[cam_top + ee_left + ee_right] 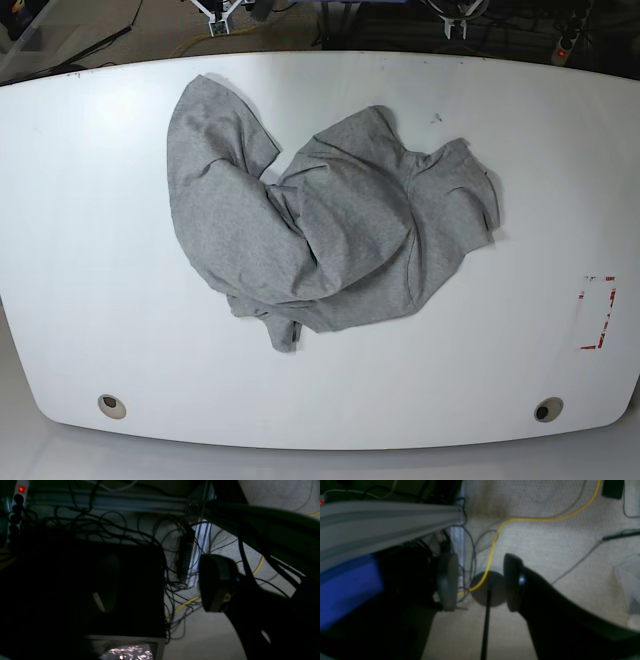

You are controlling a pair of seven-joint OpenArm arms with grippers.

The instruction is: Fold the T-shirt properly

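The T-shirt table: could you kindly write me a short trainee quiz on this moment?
1. True or false: the crumpled heather-grey cotton T-shirt lies folded in a neat rectangle.
2. The red-and-white marking on the white table sits, in the base view, near its: A) left edge, B) right edge, C) centre.
3. Fill in: in the wrist views, the left claw and the right claw each stand ___, holding nothing.

Key: 1 false; 2 B; 3 open.
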